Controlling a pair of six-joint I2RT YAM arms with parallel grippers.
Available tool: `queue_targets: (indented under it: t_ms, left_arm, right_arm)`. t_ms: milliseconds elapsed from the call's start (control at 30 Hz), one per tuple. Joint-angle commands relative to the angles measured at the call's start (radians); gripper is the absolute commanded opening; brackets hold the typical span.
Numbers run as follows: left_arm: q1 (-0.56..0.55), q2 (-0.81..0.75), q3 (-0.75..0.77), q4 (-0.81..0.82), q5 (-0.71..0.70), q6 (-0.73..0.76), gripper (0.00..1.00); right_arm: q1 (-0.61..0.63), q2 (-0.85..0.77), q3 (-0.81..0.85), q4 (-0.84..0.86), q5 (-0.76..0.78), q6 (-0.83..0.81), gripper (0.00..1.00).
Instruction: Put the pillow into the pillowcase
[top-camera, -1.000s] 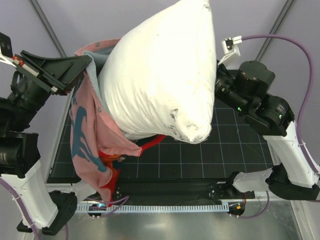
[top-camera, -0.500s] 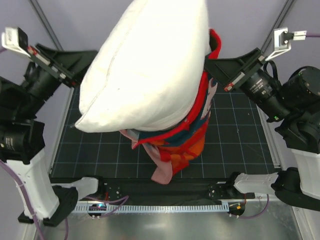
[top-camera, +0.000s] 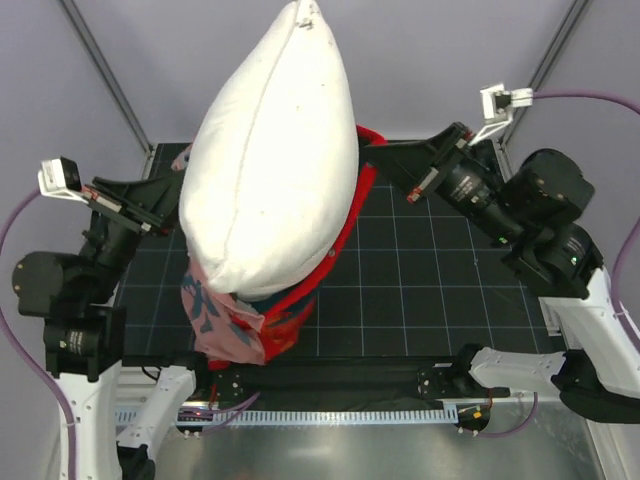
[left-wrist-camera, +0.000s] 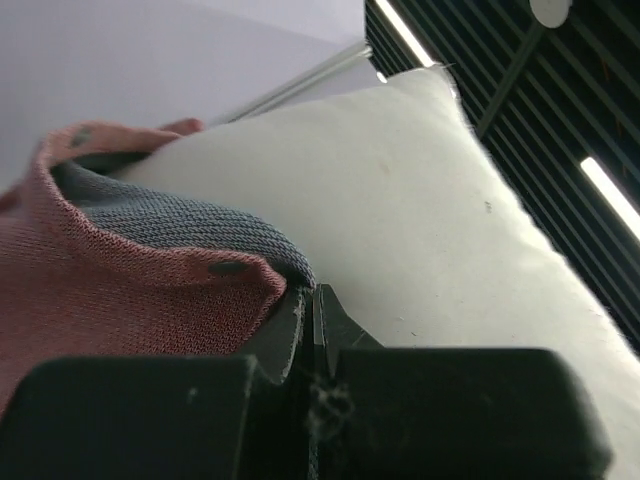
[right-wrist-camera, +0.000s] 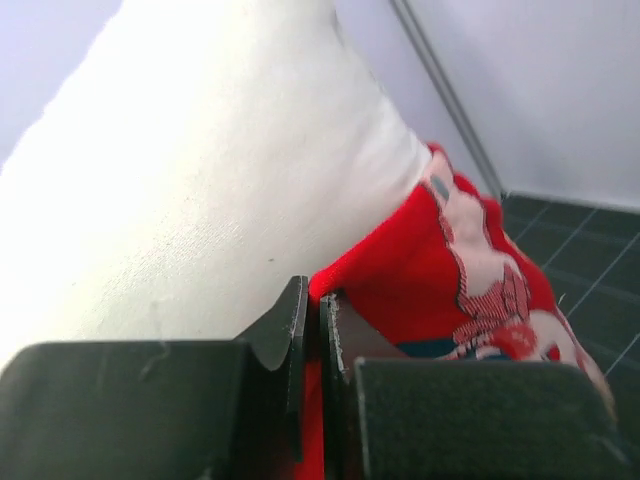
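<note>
The white pillow (top-camera: 275, 165) stands upright and high above the mat, its lower part inside the red printed pillowcase (top-camera: 290, 310), which hangs below it. My left gripper (top-camera: 178, 205) is shut on the pillowcase's pink-and-grey hem (left-wrist-camera: 160, 270) at the pillow's left side. My right gripper (top-camera: 375, 160) is shut on the red hem (right-wrist-camera: 400, 280) at the pillow's right side. Both wrist views show the pillow, in the left wrist view (left-wrist-camera: 420, 200) and in the right wrist view (right-wrist-camera: 200, 180), pressing against the held hem. Most of the pillow sticks out above the case's opening.
A black gridded mat (top-camera: 440, 280) covers the table under the hanging case. Metal frame posts (top-camera: 105, 75) rise at the back left and back right (top-camera: 555, 50). The arm bases and a white cable strip (top-camera: 340, 415) lie along the near edge.
Both arms have swung the case and pillow: the pillow turned from lying tilted to standing upright, and the pillowcase now hangs lower around its bottom. Both grippers kept their hold on the hem.
</note>
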Motion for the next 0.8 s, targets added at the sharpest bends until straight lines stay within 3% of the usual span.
queue_targets:
  t_ms: [0, 100, 200, 233, 300, 333, 433, 533, 567, 700, 767]
  left_arm:
    - [0.002, -0.096, -0.145, 0.126, -0.156, 0.067, 0.0]
    - [0.002, -0.095, -0.074, 0.138, -0.196, 0.087, 0.0]
    - [0.002, 0.029, 0.234, 0.137, -0.163, 0.099, 0.0]
    - [0.003, 0.133, 0.426, 0.132, -0.151, 0.079, 0.0]
    - [0.016, 0.248, 0.657, 0.115, -0.119, 0.035, 0.0]
    - [0.023, 0.355, 0.88, 0.096, -0.114, -0.008, 0.0]
    - [0.057, 0.503, 1.104, 0.082, -0.098, -0.079, 0.0]
    - [0.06, 0.456, 1.007, 0.082, -0.053, -0.067, 0.0]
    - [0.06, 0.366, 0.815, 0.083, -0.051, -0.013, 0.0]
    - [0.06, 0.105, 0.345, 0.106, -0.114, 0.068, 0.0]
    - [0.059, 0.03, 0.199, 0.118, -0.129, 0.079, 0.0]
  right_arm:
    - [-0.003, -0.217, 0.109, 0.522, 0.071, -0.105, 0.04]
    - [-0.003, -0.251, 0.062, 0.555, 0.149, -0.15, 0.04]
    - [-0.003, -0.236, 0.002, 0.467, 0.168, -0.121, 0.04]
    - [-0.003, -0.219, -0.066, 0.461, 0.157, -0.092, 0.04]
    - [-0.003, -0.199, -0.21, 0.511, 0.09, -0.014, 0.04]
    - [-0.003, -0.178, -0.255, 0.571, 0.062, 0.015, 0.04]
    - [-0.003, -0.152, -0.401, 0.721, 0.008, 0.114, 0.04]
    - [-0.003, -0.145, -0.379, 0.75, 0.01, 0.113, 0.04]
    - [-0.003, -0.145, -0.337, 0.698, 0.01, 0.09, 0.04]
    - [-0.003, -0.139, 0.013, 0.52, 0.063, -0.024, 0.04]
    - [-0.003, -0.127, 0.177, 0.458, 0.08, -0.075, 0.04]
